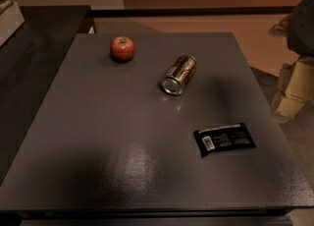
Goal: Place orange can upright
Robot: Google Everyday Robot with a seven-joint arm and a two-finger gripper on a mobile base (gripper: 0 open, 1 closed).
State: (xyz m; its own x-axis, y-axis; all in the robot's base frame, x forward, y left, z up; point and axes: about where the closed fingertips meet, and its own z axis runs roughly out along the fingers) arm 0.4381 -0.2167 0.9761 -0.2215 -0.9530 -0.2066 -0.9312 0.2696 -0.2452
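The orange can [179, 74] lies on its side near the middle of the grey table [98, 131]. It is brownish-orange with dark markings, and its shiny silver end faces the front left. My gripper [294, 86] is a pale shape at the right edge of the view, beyond the table's right side and well apart from the can. The dark arm [302, 23] shows above it. Nothing is seen held in the gripper.
A red apple [122, 48] stands at the table's back left. A flat black packet [224, 139] lies at the front right. A dark counter [34, 48] adjoins the table on the left. The floor lies behind and to the right.
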